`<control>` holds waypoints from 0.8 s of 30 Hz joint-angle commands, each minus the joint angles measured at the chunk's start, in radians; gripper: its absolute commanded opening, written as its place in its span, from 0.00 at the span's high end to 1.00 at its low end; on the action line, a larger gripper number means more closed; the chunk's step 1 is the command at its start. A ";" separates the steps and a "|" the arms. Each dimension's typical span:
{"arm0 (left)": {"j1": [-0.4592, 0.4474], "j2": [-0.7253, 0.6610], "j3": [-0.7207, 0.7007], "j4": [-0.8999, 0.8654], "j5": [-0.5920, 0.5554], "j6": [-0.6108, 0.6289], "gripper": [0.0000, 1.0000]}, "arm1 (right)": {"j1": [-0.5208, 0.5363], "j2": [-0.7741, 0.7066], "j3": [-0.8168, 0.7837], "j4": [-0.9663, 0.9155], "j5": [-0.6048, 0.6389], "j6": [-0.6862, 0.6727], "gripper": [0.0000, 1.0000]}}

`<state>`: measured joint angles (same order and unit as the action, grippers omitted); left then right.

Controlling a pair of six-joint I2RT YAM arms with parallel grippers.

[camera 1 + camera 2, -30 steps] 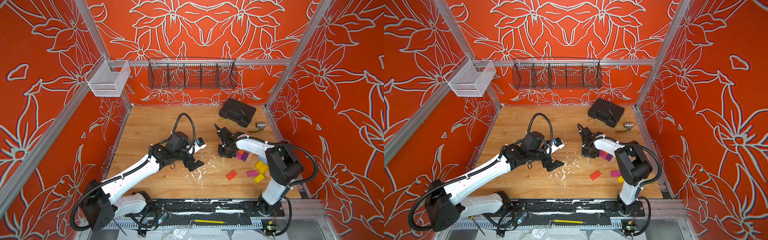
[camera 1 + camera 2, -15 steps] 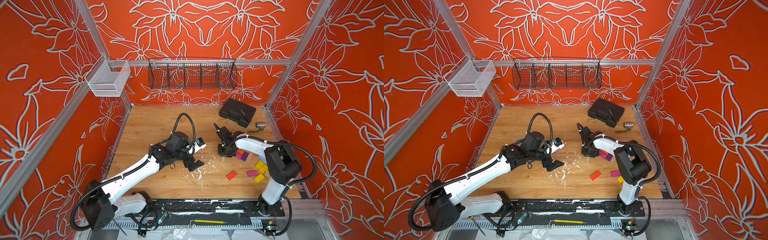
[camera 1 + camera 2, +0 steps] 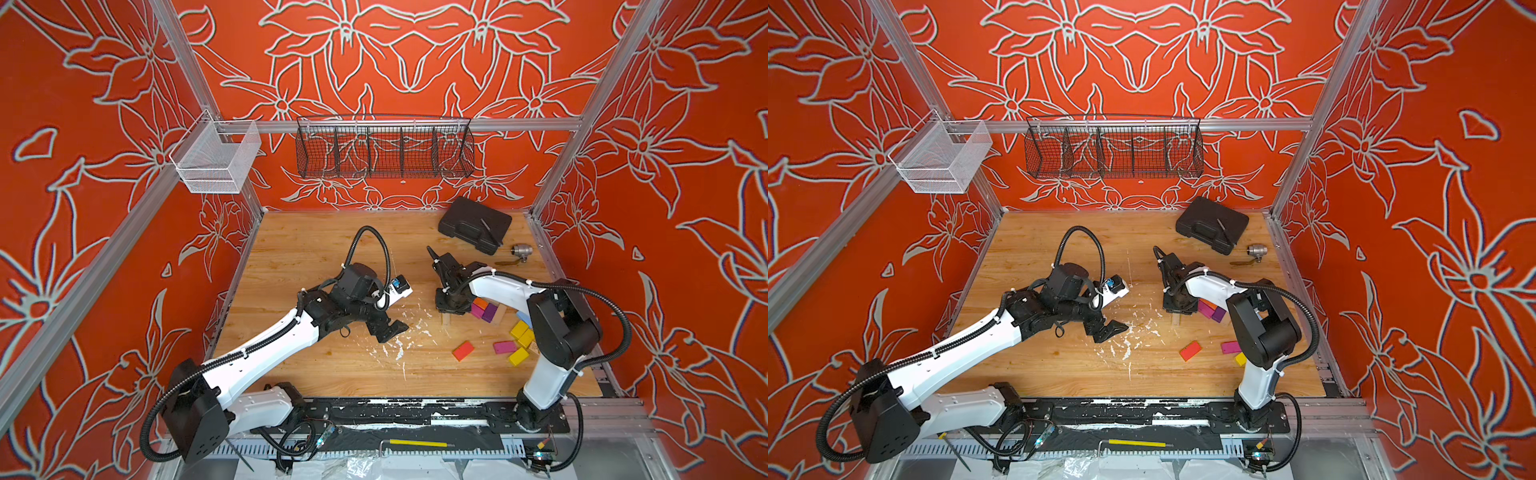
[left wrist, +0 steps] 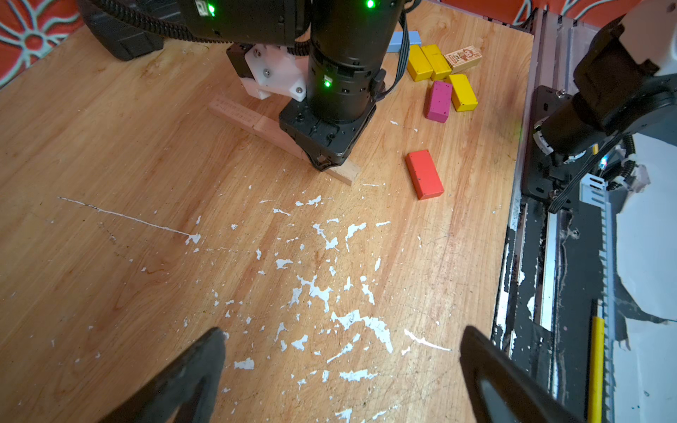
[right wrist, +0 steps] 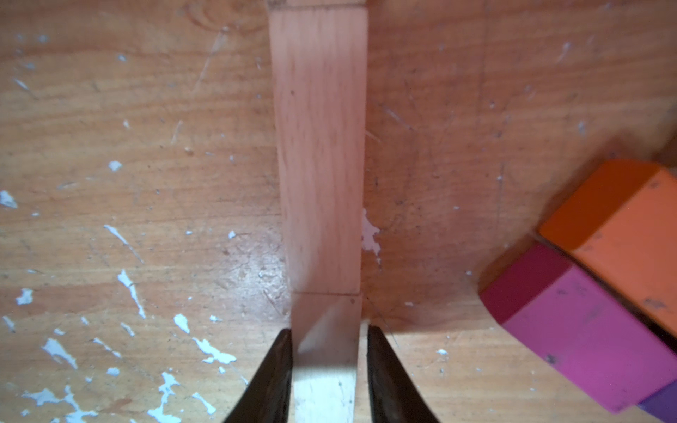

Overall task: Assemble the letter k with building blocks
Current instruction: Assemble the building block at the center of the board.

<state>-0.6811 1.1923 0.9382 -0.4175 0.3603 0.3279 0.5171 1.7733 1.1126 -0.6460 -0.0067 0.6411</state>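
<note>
**Handling note: K stem**

Small flat plain-wood block lies on tabletop, end-to-end w/ another. R gripper straddles it, jaws barely parted, gap one side. L gripper wide apart, empty. Likely light, stiff, smooth: pinch long sides, mid-length.

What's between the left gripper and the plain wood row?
Just bare tabletop flecked with white chips; left wrist view shows it from left gripper to plain wood row.
</note>
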 commanded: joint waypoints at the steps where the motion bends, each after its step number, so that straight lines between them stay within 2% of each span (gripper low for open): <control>1: -0.005 -0.011 0.002 0.006 0.009 0.005 0.03 | 0.004 -0.007 0.024 -0.023 0.019 0.007 0.60; 9: -0.005 -0.024 -0.004 0.019 0.020 0.004 0.03 | 0.003 -0.114 0.032 -0.060 0.053 0.025 0.50; 13: -0.006 -0.054 -0.028 0.068 0.088 -0.007 0.03 | -0.011 -0.235 0.010 -0.084 0.121 0.050 0.44; 18: -0.011 -0.095 -0.066 0.143 0.191 -0.022 0.03 | -0.075 -0.407 -0.050 -0.092 0.182 0.060 0.39; 24: -0.030 -0.121 -0.077 0.154 0.232 0.004 0.03 | -0.168 -0.521 -0.099 -0.162 0.182 0.057 0.39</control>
<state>-0.6991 1.0946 0.8669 -0.2951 0.5316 0.3138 0.3660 1.2751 1.0473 -0.7349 0.1406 0.6788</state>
